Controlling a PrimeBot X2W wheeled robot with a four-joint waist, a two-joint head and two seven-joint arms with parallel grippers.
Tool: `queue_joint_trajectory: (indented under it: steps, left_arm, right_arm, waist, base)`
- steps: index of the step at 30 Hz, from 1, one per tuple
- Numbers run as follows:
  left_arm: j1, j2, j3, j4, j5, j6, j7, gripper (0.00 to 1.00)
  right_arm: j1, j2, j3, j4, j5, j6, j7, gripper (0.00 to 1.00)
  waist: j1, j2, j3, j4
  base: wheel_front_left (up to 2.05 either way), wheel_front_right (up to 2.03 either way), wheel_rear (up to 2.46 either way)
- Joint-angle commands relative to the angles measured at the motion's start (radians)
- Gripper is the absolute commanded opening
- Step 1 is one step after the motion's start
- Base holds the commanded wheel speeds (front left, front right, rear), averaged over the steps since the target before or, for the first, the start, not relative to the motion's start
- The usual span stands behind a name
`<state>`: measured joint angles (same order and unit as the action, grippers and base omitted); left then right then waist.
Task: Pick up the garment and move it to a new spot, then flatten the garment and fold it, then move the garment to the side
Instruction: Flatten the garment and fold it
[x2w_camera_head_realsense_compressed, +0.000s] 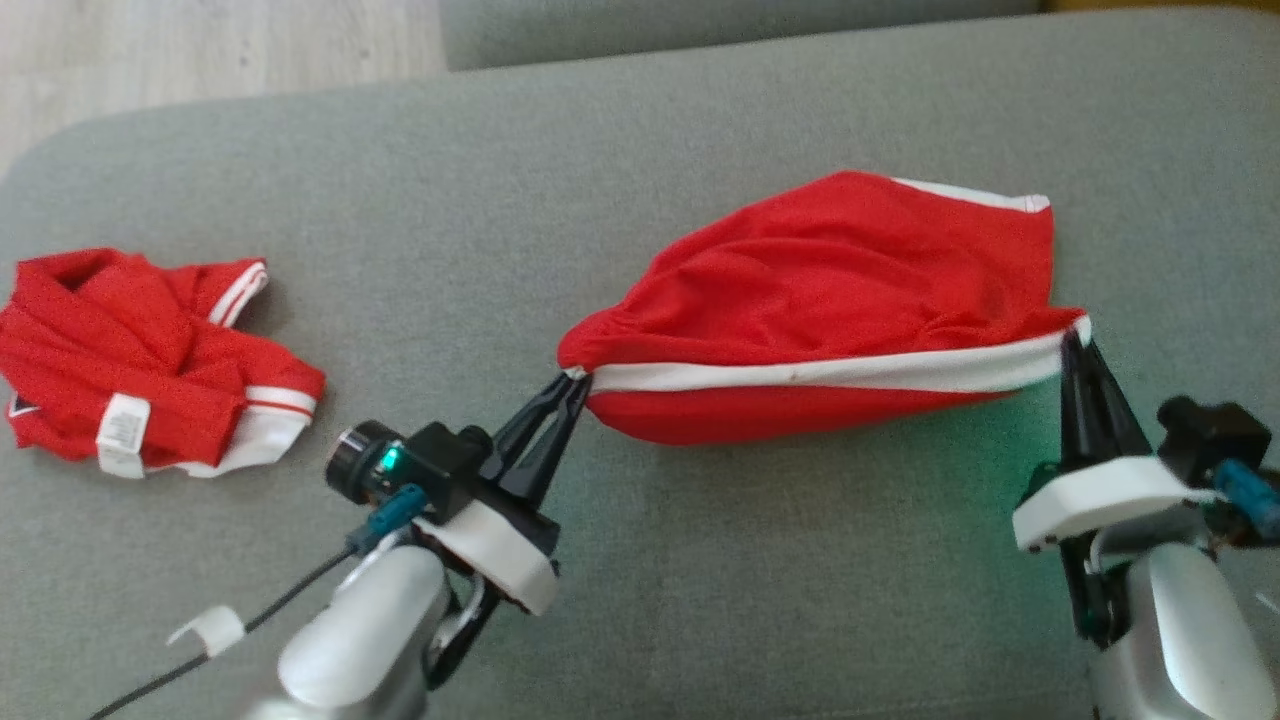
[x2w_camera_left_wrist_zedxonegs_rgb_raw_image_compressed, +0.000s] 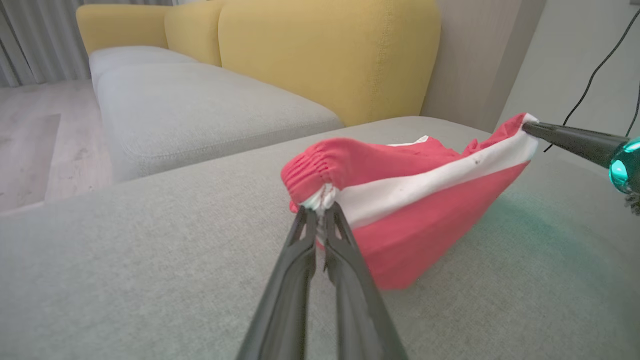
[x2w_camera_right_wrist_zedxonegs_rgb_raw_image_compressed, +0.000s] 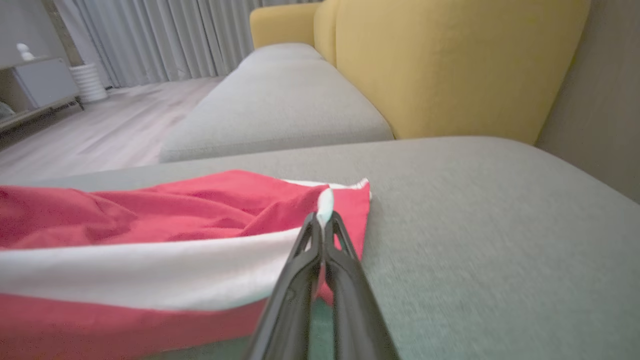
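Note:
The garment (x2w_camera_head_realsense_compressed: 820, 290) is red with a white stripe, stretched across the grey cushion between my two grippers. My left gripper (x2w_camera_head_realsense_compressed: 577, 378) is shut on its left corner at the gathered waistband (x2w_camera_left_wrist_zedxonegs_rgb_raw_image_compressed: 320, 197). My right gripper (x2w_camera_head_realsense_compressed: 1076, 335) is shut on the right corner where the white stripe ends (x2w_camera_right_wrist_zedxonegs_rgb_raw_image_compressed: 324, 204). The stripe edge is pulled taut and lifted off the cushion; the rest of the cloth sags behind it. From the left wrist view the right gripper's fingers (x2w_camera_left_wrist_zedxonegs_rgb_raw_image_compressed: 565, 137) come in from the right onto the garment (x2w_camera_left_wrist_zedxonegs_rgb_raw_image_compressed: 420, 200).
A second red and white garment (x2w_camera_head_realsense_compressed: 150, 370) lies crumpled at the left of the grey cushion (x2w_camera_head_realsense_compressed: 700, 560). Yellow backrests (x2w_camera_left_wrist_zedxonegs_rgb_raw_image_compressed: 325, 55) and another grey seat (x2w_camera_right_wrist_zedxonegs_rgb_raw_image_compressed: 280, 105) stand beyond. Wooden floor (x2w_camera_head_realsense_compressed: 200, 50) lies past the cushion's far left edge.

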<state>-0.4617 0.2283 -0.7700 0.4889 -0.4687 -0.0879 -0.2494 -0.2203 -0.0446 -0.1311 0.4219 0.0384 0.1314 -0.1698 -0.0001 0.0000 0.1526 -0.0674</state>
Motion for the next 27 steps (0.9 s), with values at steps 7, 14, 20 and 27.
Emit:
queue_joint_trajectory:
  steps: [7, 14, 20, 27]
  left_arm:
    - [-0.088, 0.106, 0.072, -0.095, 0.023, 0.004, 0.023, 0.0]
    - [-0.233, 0.179, 0.111, -0.145, 0.022, -0.006, 0.116, 0.0]
    - [-0.328, 0.209, 0.147, -0.18, 0.001, -0.007, 0.181, 0.0]
    - [-0.279, 0.232, 0.162, -0.251, -0.045, 0.026, 0.255, 0.0]
  right_arm:
    - [-0.106, -0.006, 0.075, -0.164, -0.009, -0.001, 0.05, 0.0]
    - [-0.263, -0.024, 0.166, -0.2, -0.028, -0.001, 0.103, 0.0]
    - [-0.403, -0.071, 0.229, -0.191, 0.014, -0.001, 0.101, 0.0]
    - [-0.358, -0.086, 0.214, -0.173, 0.04, -0.001, 0.145, 0.0]
  waist:
    - [0.0001, 0.0, -0.072, 0.02]
    - [0.0001, 0.0, -0.143, 0.014]
    - [0.0001, 0.0, -0.181, 0.009]
    - [0.0001, 0.0, -0.197, 0.014]
  base:
    - [0.0, 0.0, 0.0]
    - [0.0, 0.0, 0.0]
    - [0.0, 0.0, 0.0]
    - [0.0, 0.0, 0.0]
